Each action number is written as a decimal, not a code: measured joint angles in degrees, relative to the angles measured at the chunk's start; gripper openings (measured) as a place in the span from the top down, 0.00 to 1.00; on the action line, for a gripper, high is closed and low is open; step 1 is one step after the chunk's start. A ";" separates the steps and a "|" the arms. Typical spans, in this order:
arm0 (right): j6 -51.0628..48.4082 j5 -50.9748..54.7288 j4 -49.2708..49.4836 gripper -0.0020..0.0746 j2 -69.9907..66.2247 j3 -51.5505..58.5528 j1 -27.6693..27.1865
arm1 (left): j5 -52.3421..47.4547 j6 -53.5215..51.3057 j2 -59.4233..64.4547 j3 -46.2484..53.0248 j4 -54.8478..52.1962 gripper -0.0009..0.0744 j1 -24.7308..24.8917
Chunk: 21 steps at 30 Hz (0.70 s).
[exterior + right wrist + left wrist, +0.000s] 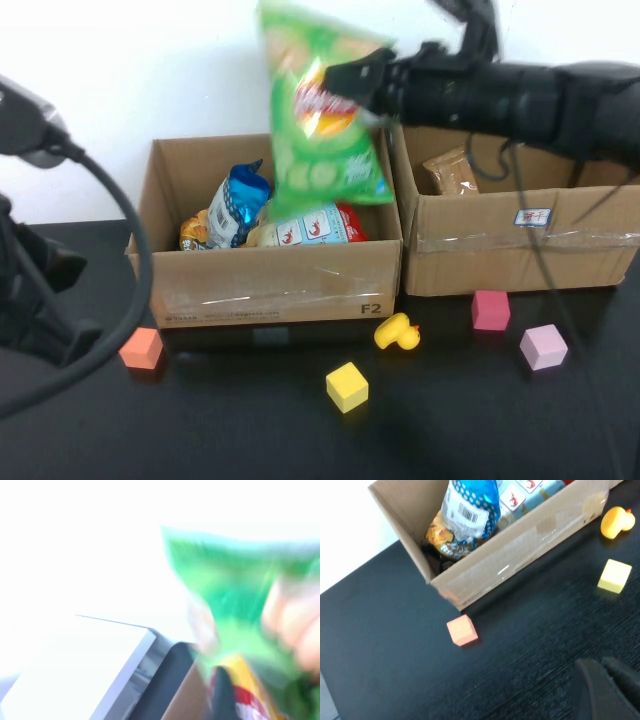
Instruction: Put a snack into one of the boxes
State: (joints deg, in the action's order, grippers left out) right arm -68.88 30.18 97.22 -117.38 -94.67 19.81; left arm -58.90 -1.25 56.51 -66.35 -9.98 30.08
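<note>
My right gripper (352, 78) is opening on a green chip bag (320, 120) in the air above the right end of the left cardboard box (270, 290). That box holds a blue snack bag (238, 203), an orange packet and a pale blue shrimp-print packet. The right cardboard box (520, 245) holds a brown packet (452, 172). The green bag covers the right part of the right wrist view (235, 595), blurred. My left gripper (607, 672) hangs above the bare table at the near left, away from the boxes, its fingers close together and empty.
Loose toys lie on the black table in front of the boxes: an orange cube (142, 348), a yellow cube (347, 386), a yellow duck (396, 332), a dark pink cube (490, 310) and a light pink cube (543, 346). A white wall stands behind the boxes.
</note>
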 joint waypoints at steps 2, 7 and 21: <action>1.98 0.59 0.00 0.34 -2.99 -2.80 0.00 | -0.55 0.13 -0.54 0.14 0.00 0.99 0.00; 4.42 0.48 -1.39 0.17 -5.53 -6.27 0.00 | 1.98 4.27 -3.37 3.21 -2.22 0.99 0.00; 8.15 2.18 -30.50 0.61 18.03 -7.08 0.00 | 26.24 18.33 -29.79 26.62 -13.50 0.99 0.00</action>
State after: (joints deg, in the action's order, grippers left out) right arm -60.73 32.36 66.73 -99.35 -101.76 19.81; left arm -32.66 17.08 26.72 -39.73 -23.48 30.08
